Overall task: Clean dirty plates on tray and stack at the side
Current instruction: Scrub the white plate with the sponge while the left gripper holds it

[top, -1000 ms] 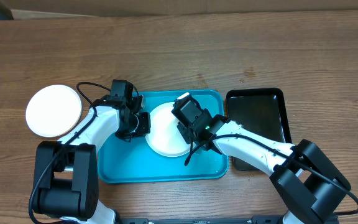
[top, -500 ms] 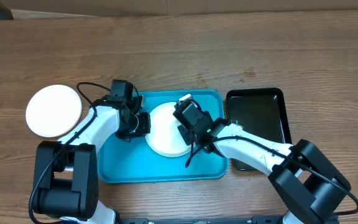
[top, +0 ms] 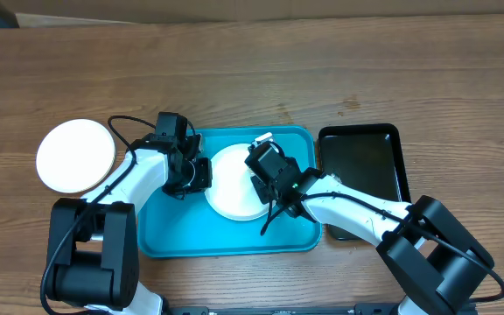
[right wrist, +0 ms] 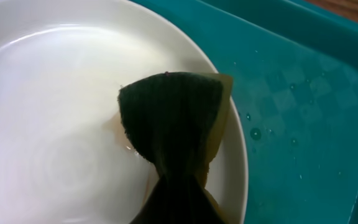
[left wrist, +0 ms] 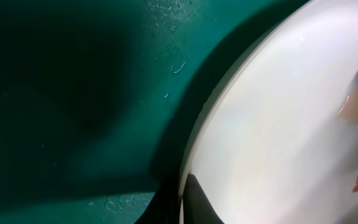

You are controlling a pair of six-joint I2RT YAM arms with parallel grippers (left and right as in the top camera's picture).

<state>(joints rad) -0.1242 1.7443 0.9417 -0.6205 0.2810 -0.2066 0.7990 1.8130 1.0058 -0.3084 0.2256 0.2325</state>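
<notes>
Left arm: reaches inward, left gripper [top: 201, 173] closed at plate [top: 230, 188] rim.
Right arm: over tray [top: 182, 236], right gripper [top: 262, 154] pinching sponge [right wrist: 173, 124].
Plates: two; second plate [top: 75, 156] lies apart.
Trays: two; black tray [top: 361, 166].

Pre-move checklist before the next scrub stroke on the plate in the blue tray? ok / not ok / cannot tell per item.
1. Left tool shut on the plate rim: ok; its fingertip sits at the rim.
2. Right tool shut on the sponge: ok.
3. Sponge touching the plate: ok; it lies on it near the rim.
4. Plate inside the tray: ok.
5. Plate clean: cannot tell; the yellowish tint beside the sponge may be residue or reflection.
6. Stack spot: ok; the second plate lies on the table left of the tray, with nothing on it.
</notes>
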